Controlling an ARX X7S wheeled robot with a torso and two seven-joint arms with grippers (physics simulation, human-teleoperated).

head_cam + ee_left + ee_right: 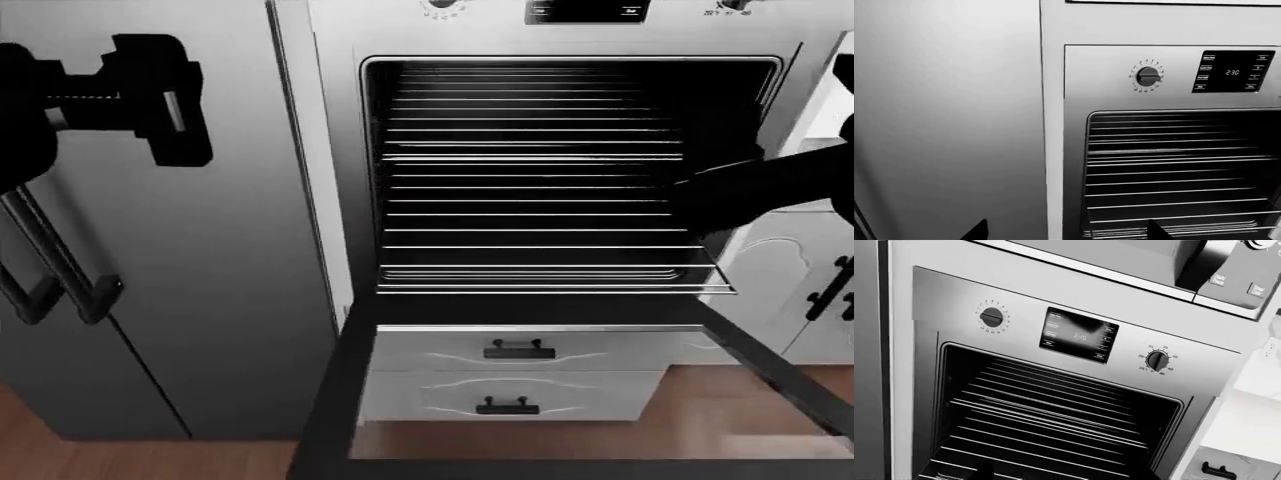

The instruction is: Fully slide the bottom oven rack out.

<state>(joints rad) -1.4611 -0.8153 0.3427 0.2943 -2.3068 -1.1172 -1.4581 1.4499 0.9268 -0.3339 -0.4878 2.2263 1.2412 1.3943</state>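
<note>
The oven point(334, 150) stands open, its dark-framed glass door point(334, 400) folded down flat. The bottom oven rack point(554, 282) of shiny wires lies low in the black cavity, its front bar just past the opening; it also shows in the wrist views point(1174, 226) point(1014, 455). My right gripper point(683, 188) reaches in at the cavity's right side, above that rack. In its wrist view the right gripper point(1061, 474) is open, dark fingers apart over the wires. My left gripper point(163, 98) hovers before the fridge, open point(1067, 235) and holding nothing.
A second wire rack point(534, 156) sits mid-height in the cavity. The tall steel fridge point(174, 300) with black handles point(60, 270) stands at the left. White drawers point(521, 365) lie under the oven, behind the lowered door. The control panel point(1077, 335) and knobs point(992, 317) are above.
</note>
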